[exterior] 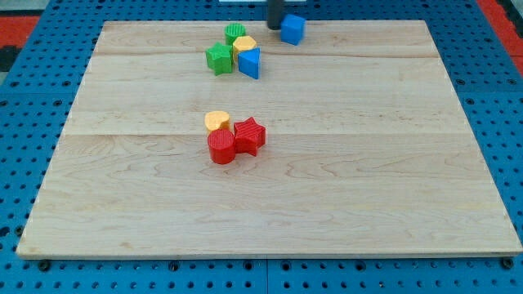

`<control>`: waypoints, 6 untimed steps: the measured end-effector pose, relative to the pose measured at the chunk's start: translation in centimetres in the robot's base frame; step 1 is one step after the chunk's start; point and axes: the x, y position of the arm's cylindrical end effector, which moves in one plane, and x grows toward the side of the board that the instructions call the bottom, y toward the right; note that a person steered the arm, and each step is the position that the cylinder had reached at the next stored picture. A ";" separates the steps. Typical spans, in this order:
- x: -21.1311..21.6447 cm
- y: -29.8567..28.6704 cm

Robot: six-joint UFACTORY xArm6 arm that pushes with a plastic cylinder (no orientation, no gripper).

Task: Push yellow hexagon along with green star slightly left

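The yellow hexagon (pixel 244 45) sits near the view's top, left of centre. The green star (pixel 219 59) lies just below and to the left of it, close or touching. A second green block (pixel 235 33), rounded, touches the hexagon from the upper left. A blue wedge-like block (pixel 250 63) touches the hexagon from below. My tip (pixel 275 27) stands at the view's top edge, to the right of the hexagon and apart from it, right beside the left face of a blue cube (pixel 292 28).
Near the board's middle a second yellow block (pixel 216 121), a red cylinder (pixel 221 148) and a red star (pixel 250 135) sit bunched together. The wooden board (pixel 368 180) lies on a blue perforated table.
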 end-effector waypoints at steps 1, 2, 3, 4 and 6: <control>2.4 4.2; 4.3 1.1; 5.1 -4.9; 7.2 -8.5; 7.5 -18.8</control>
